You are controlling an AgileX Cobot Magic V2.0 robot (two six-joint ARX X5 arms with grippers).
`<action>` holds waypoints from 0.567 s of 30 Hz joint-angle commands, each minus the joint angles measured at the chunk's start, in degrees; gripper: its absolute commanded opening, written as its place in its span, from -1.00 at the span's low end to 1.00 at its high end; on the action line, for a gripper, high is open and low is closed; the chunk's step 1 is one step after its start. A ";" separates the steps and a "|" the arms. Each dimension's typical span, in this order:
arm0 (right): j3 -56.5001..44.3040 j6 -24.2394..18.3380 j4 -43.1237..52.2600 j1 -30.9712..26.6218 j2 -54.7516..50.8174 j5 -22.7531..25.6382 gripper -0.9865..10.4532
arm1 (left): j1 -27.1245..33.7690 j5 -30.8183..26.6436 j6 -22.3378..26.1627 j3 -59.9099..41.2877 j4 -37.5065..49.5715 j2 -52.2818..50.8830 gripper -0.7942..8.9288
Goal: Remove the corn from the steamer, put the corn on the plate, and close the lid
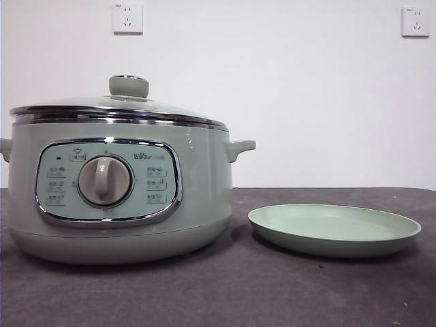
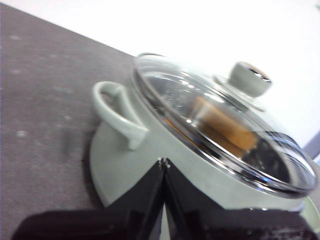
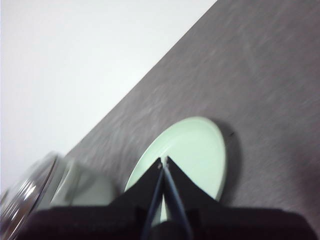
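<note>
The sage-green steamer (image 1: 116, 197) stands at the left of the table with its glass lid (image 1: 116, 109) on it. In the left wrist view the corn (image 2: 222, 125) shows yellow-orange through the lid (image 2: 220, 125), inside the steamer (image 2: 150, 165). The pale green plate (image 1: 334, 228) lies empty to the right of the steamer. My left gripper (image 2: 163, 161) is shut and empty, off to the side of the steamer and short of it. My right gripper (image 3: 163, 160) is shut and empty short of the plate (image 3: 195, 150), pointing toward it. Neither gripper shows in the front view.
A dark grey table top (image 1: 272, 293) carries both things. A white wall with two sockets (image 1: 127, 18) stands behind. The steamer's edge and handle (image 3: 30, 192) show in the right wrist view beside the plate.
</note>
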 commanded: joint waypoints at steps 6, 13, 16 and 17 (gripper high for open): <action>9.01 -9.88 -2.08 0.07 5.03 -4.70 -0.84 | 0.15 0.09 3.89 9.38 -8.20 0.76 -0.85; 22.93 -23.63 -7.69 0.07 15.69 -4.68 -0.84 | 0.15 0.48 14.23 22.21 -14.82 8.59 -0.85; 28.94 -27.52 -10.14 0.07 20.59 -4.94 -0.84 | 0.15 1.68 17.18 27.45 -16.15 12.81 -0.85; 31.02 -28.76 -11.10 0.07 22.34 -5.62 -0.84 | 0.15 2.23 17.66 29.20 -16.46 14.27 -0.85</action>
